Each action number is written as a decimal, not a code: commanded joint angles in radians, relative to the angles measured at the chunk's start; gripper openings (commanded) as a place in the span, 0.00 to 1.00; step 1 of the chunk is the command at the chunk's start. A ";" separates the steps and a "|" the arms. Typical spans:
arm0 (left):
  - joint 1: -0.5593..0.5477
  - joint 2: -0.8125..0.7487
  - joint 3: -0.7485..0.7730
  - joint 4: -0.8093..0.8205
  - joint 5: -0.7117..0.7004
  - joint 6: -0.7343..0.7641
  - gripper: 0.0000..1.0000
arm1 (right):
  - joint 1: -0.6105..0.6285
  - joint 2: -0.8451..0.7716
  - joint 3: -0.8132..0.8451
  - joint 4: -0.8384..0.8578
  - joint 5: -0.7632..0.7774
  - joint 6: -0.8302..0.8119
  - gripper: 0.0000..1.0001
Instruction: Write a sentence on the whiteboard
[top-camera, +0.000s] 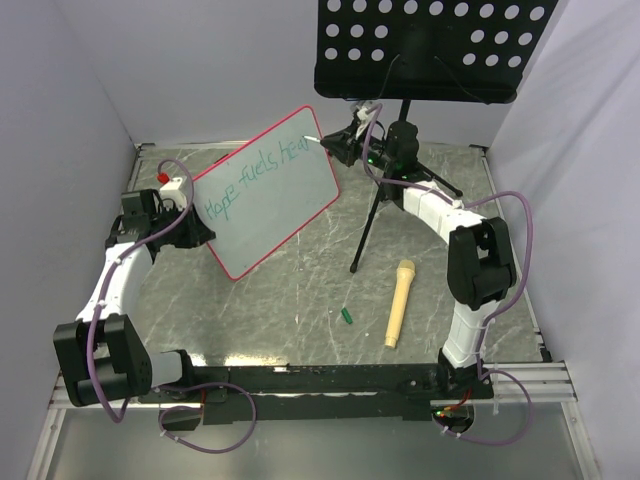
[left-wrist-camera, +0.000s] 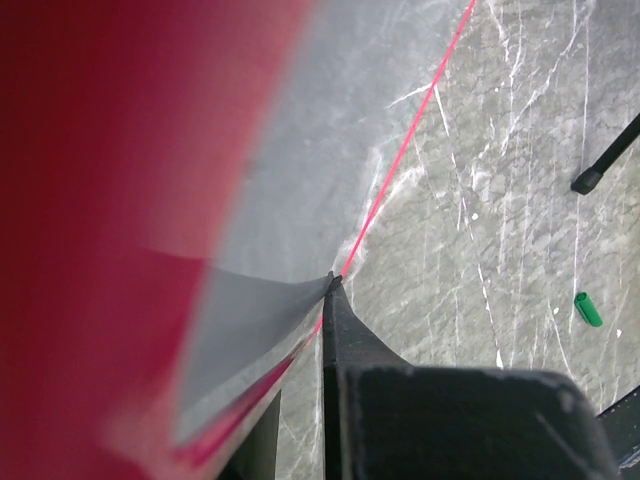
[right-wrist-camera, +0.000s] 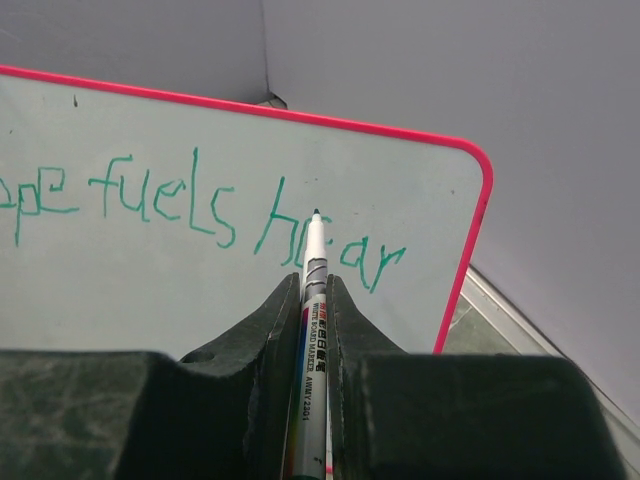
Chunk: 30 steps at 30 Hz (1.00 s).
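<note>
**Near edge.** In the top view, the left arm (top-camera: 115, 285) and right arm (top-camera: 470, 300) rise from their bases at 6 o'clock. Just beyond them on the surface (top-camera: 300, 290), a small green cap (top-camera: 345, 316) lies loose. A cream microphone-shaped object (top-camera: 397, 302) lies at 3 o'clock of the cap, apart from it.

**Mid field.** The left claw (top-camera: 198, 230) is closed on the edge of the whiteboard (top-camera: 270, 195), at the board's 8 o'clock side. It props the board tilted, writing face up, at 11 o'clock of the surface centre. The right claw (right-wrist-camera: 313, 285) is clamped nearly shut on a marker (right-wrist-camera: 314, 250). It reaches the board's far corner from 3 o'clock.

**Step in hand.** The sentence (right-wrist-camera: 160, 205) reads "Hope fuels hear" in teal strokes, so writing is under way and near its end. The last word appears to lack its closing letters. The next move calls for placing the tip to the 3 o'clock side of the "r". Little bare board is left there before the pink frame, so the strokes need to be compact. The left claw must keep the board steady against the pen pressure.

**Far field.** A black perforated music stand (top-camera: 430, 40) stands at 1 o'clock, behind the right claw.

**Not resolved.**
- Whether the marker tip touches the board cannot be told.
- The right wrist view cuts off the first letters of "Hope".
- Blurred red fills much of the left wrist view, and only one finger of the left claw shows there.
</note>
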 joint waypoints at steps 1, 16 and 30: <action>-0.010 0.041 -0.085 -0.168 -0.427 0.273 0.01 | 0.010 -0.002 -0.014 0.073 0.005 -0.019 0.00; 0.004 0.013 -0.122 -0.188 -0.503 0.289 0.01 | 0.010 0.006 -0.072 0.149 0.096 -0.036 0.00; 0.006 0.036 -0.109 -0.185 -0.475 0.282 0.01 | 0.003 0.051 -0.005 0.127 0.134 -0.037 0.00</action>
